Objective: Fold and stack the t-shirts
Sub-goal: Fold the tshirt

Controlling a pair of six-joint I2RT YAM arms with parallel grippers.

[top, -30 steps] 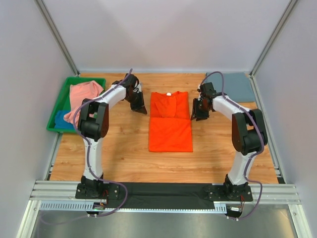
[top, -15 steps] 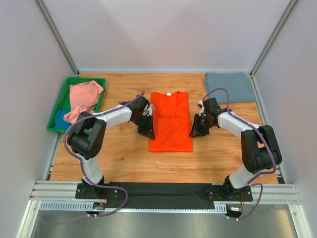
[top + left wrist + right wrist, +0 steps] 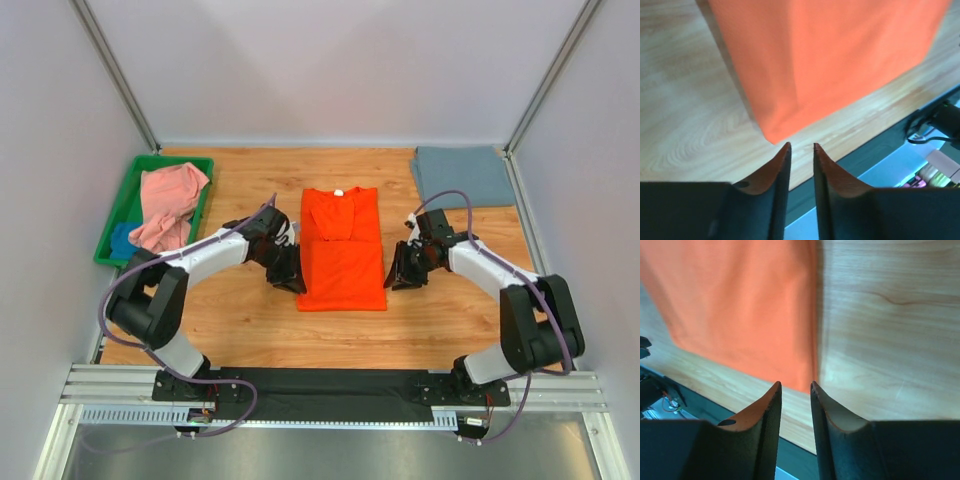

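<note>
The bright orange t-shirt [image 3: 342, 250] lies flat mid-table, folded into a long strip, collar at the far end. My left gripper [image 3: 289, 279] sits low beside its near left corner. In the left wrist view the left gripper [image 3: 801, 145] is a narrow gap open and empty, just short of the orange corner [image 3: 830, 55]. My right gripper [image 3: 402, 276] is beside the near right corner. In the right wrist view the right gripper [image 3: 795, 383] is also narrowly open and empty at the orange shirt's edge [image 3: 740, 305]. The slate grey-blue shirt [image 3: 462, 176] lies folded at the back right.
A green tray [image 3: 112, 222] at the left holds the crumpled salmon pink shirt [image 3: 165, 203] and the blue shirt [image 3: 124, 240]. Grey walls close in the table's far and side edges. A black rail [image 3: 330, 382] runs along the near edge.
Both grippers have moved along the orange shirt's sides from its collar end towards me, down to its near corners. The shirts have not visibly moved.
</note>
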